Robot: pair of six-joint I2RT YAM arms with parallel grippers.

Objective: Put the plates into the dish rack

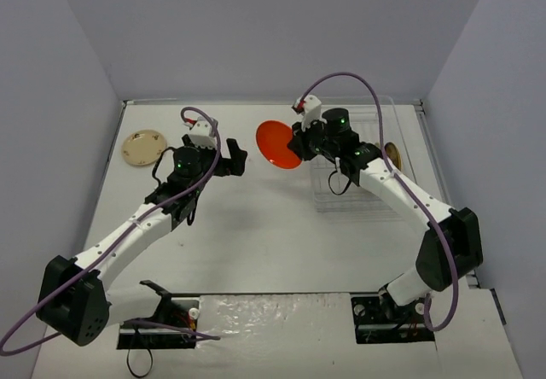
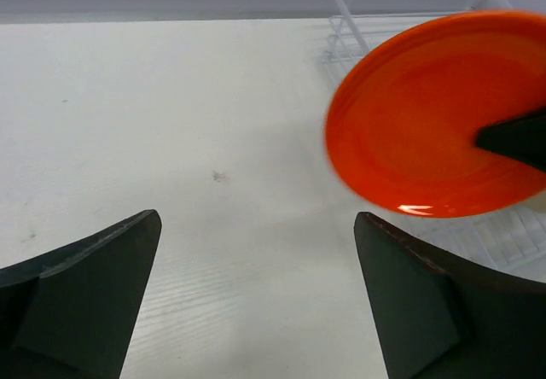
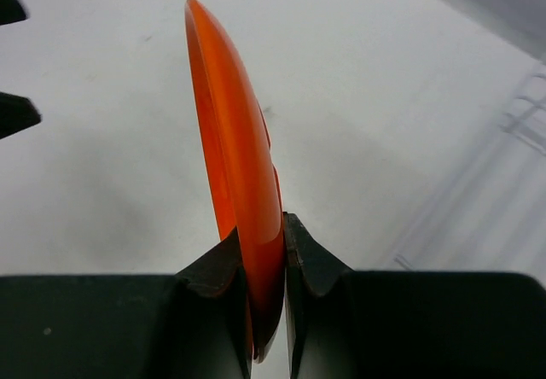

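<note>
From above, you see the orange plate (image 1: 277,144) held just left of the dish rack (image 1: 358,183), with a tan plate (image 1: 143,148) lying on the counter (image 1: 256,242) far left. At your left wrist, the left fingers (image 2: 94,285) stand spread and empty. At your right wrist, the right fingers (image 3: 213,276) clamp the orange plate's rim, the plate standing on edge.

Bright, even light; slight motion blur.

Left of the rack (image 1: 354,174), the orange plate (image 1: 277,144) hangs on edge, gripped by the right end effector (image 1: 299,142). The left end effector (image 1: 239,159) just beyond it narrows that approach. The worktop (image 1: 256,234) nearer than the rack is free.
</note>
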